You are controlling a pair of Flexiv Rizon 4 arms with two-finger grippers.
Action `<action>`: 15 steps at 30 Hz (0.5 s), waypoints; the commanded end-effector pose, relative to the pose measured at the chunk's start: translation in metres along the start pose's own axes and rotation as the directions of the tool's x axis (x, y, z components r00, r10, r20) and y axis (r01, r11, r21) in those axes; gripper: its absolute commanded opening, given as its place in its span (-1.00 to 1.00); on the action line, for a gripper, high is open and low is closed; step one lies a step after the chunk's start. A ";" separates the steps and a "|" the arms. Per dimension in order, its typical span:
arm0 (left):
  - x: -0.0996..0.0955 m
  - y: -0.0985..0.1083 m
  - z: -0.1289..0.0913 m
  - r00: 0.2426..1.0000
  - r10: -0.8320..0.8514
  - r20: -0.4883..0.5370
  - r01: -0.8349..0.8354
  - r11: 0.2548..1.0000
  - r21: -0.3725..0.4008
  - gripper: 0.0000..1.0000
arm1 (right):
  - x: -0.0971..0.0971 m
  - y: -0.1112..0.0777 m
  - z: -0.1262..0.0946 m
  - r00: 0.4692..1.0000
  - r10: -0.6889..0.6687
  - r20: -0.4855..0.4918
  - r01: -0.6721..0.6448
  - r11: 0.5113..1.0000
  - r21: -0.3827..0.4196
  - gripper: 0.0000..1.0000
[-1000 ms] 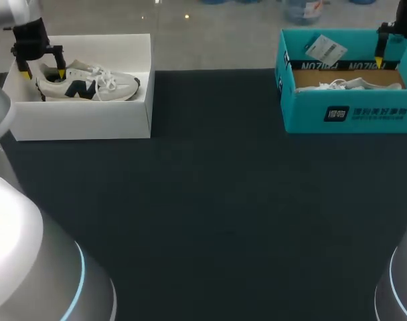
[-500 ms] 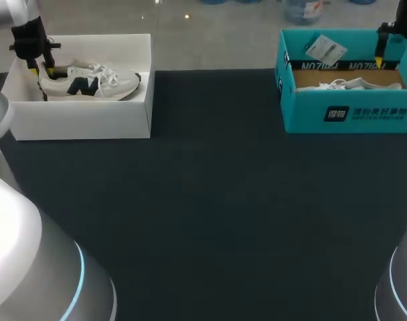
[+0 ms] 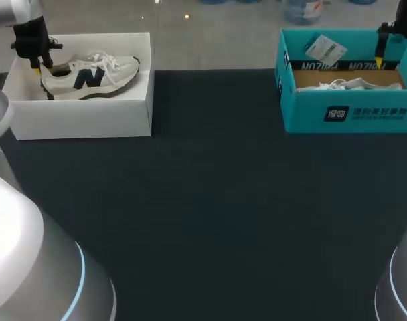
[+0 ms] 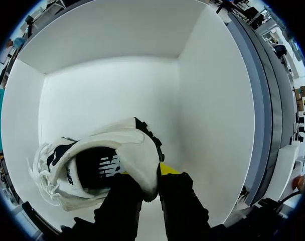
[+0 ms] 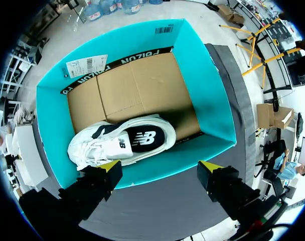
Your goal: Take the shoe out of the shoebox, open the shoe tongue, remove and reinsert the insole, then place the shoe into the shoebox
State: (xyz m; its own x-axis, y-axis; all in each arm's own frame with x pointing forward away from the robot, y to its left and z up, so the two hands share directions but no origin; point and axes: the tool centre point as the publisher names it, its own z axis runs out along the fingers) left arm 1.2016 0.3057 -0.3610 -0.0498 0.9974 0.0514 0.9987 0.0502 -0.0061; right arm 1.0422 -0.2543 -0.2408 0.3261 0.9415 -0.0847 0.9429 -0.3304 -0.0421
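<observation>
- The white shoebox (image 3: 83,120) stands at the left rear of the table (image 3: 217,200), and the shoe (image 3: 90,75) is inside it.
- The shoe's long axis runs across the box. The heel is at the left end and the toe points at the box's right wall, angled slightly toward the rear wall.
- The side with the dark logo faces the front of the table, and the sole edge is on the lower side.
- The left gripper (image 4: 148,173) is clamped on the heel with a narrow gap. 1 finger is inside the collar and the other is against the back of the heel.
- The inner finger's tip is hidden inside the shoe, so only 1 yellow tip shows.
- The dark insole (image 4: 100,168) is seated in the shoe, with its front part hidden under the tongue.
- It cannot be told whether the sole touches the box floor.
- The teal shoebox (image 5: 207,95) stands at the right rear of the table, with a second shoe (image 5: 122,143) on its cardboard floor.
- The second shoe's long axis lies along the box's near wall. Its opening faces up and its toe points toward the end with the paper tag (image 5: 86,65).
- In the head view the near wall hides all of it but the laces and the upper edge.
- The right gripper (image 5: 160,166) hangs above the teal shoebox with its fingers wide apart, holding nothing.
</observation>
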 end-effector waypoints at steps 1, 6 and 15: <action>0.000 0.004 -0.005 1.000 0.027 -0.002 -0.026 0.992 0.121 -1.00 | 0.000 -0.001 0.000 1.000 0.000 -0.001 0.000 1.000 -0.001 1.00; -0.003 -0.005 -0.010 0.995 0.096 -0.008 -0.095 0.991 0.099 -1.00 | 0.000 -0.001 0.000 1.000 0.000 -0.001 0.000 1.000 -0.001 1.00; 0.000 -0.020 -0.021 0.985 0.170 -0.032 -0.168 0.984 0.056 -1.00 | 0.000 -0.001 0.000 1.000 0.000 -0.001 0.000 1.000 -0.001 1.00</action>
State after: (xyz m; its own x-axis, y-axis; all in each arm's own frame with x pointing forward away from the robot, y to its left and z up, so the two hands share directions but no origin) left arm 1.1865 0.3040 -0.3471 0.1170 0.9900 0.0790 0.9907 -0.1108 -0.0795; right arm 1.0422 -0.2543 -0.2408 0.3261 0.9415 -0.0847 0.9429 -0.3304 -0.0421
